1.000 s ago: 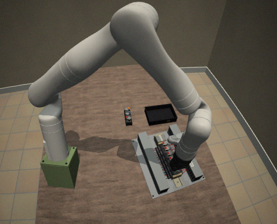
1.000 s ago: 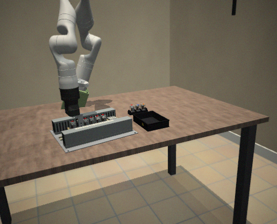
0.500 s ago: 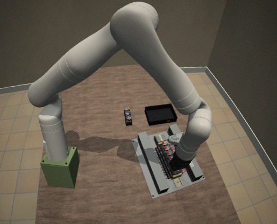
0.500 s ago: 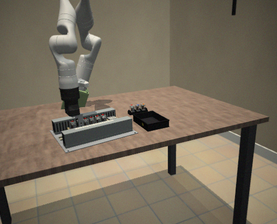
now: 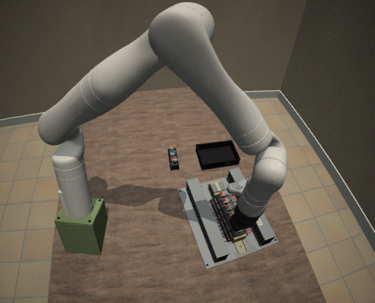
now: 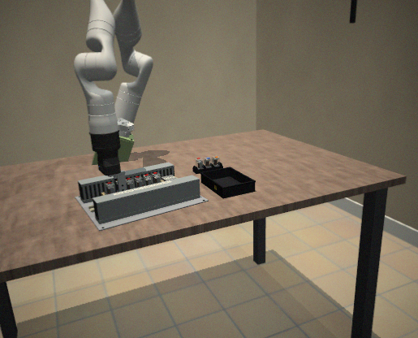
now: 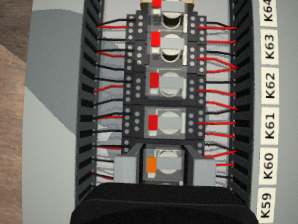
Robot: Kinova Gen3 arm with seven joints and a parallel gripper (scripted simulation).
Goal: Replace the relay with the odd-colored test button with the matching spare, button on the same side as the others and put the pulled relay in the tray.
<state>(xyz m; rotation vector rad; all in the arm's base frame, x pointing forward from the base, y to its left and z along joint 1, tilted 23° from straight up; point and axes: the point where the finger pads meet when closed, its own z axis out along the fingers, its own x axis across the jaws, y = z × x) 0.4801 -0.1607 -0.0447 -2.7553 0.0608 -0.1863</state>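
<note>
Jaws point(image 5: 243, 220) point(image 6: 122, 181) are being held closed on the two sides of the orange-button relay point(image 7: 169, 161), which is being gripped in the row, beside the K60 label point(image 7: 268, 167); whether its blades are being freed cannot be told. If the pull is being made off vertical, the relay could be tilted and its blades bent or dragged in the spring contacts; if the grip is being outmatched by them, it could be slipped off. The red-button relay next to it point(image 7: 166, 122) could be knocked by a sideways swing. The path out is being hemmed in by the wiring ducts point(image 5: 204, 215) point(image 6: 150, 199) point(image 7: 88, 117), so a straight lift is being called for. Farther out on the tabletop point(image 5: 142, 146) point(image 6: 308, 171), the red-button spare point(image 5: 174, 160) point(image 6: 200, 163) is being carried in the spare holder point(image 5: 174, 167) point(image 6: 196, 170) alongside blue and orange ones, close to the tray point(image 5: 220, 165) point(image 6: 239, 188), where no relay is being held.
</note>
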